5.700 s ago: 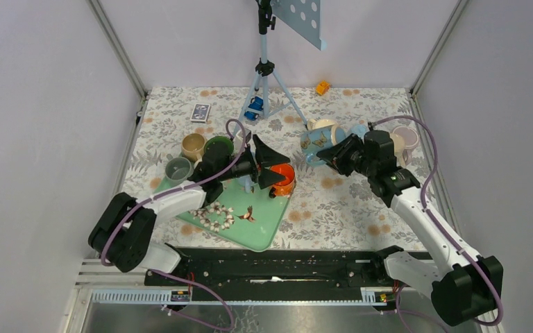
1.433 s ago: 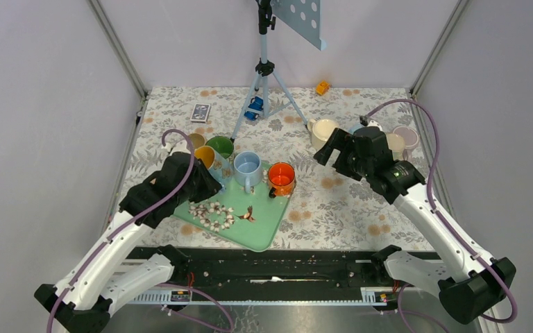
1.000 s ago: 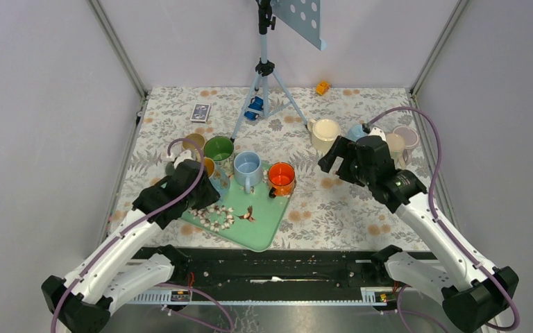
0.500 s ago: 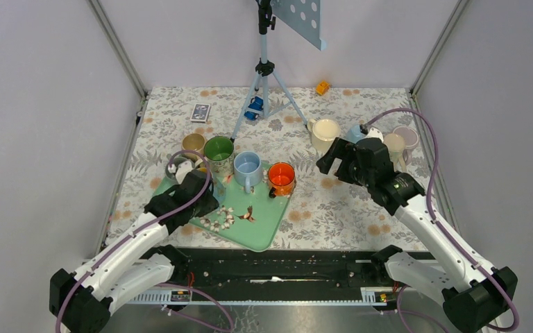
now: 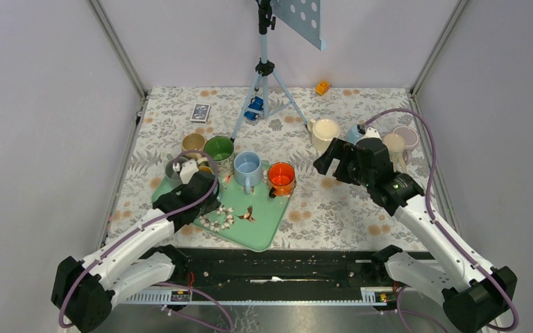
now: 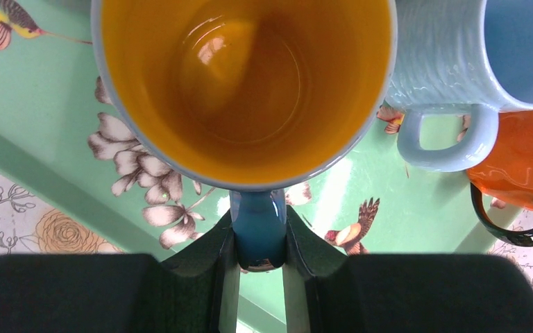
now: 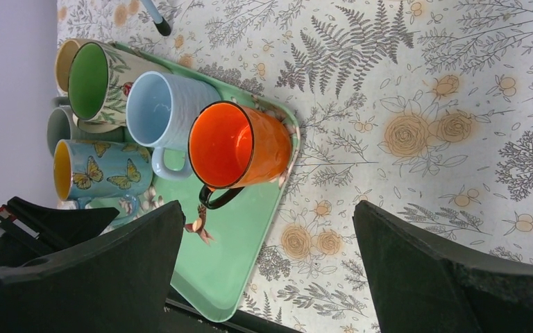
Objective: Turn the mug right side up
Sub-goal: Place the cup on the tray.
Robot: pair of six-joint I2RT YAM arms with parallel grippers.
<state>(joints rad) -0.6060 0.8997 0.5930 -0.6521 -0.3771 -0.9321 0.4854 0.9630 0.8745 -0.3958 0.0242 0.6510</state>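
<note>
Left jaws: clenched on the blue handle (image 6: 258,232) of the butterfly mug (image 6: 243,83).
Butterfly mug: held upright with the yellow inside turned up, at the left part of the green tray (image 6: 21,104); whether it rests on the tray cannot be told.
Light blue mug (image 6: 444,48): stood just beside it, toward the middle of the tray.
Orange mug (image 7: 264,149): stood at the right edge of the tray.
Right jaws: released wide, nothing grasped, kept over the counter (image 7: 423,69) to the right of the tray.

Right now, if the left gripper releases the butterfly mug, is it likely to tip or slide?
Probably not tip: the butterfly mug looks upright, mouth up, on the tray. Its glazed, rigid body could slide on the glossy tray if nudged. The left gripper pinches only the handle, so lifted it may swing.
</note>
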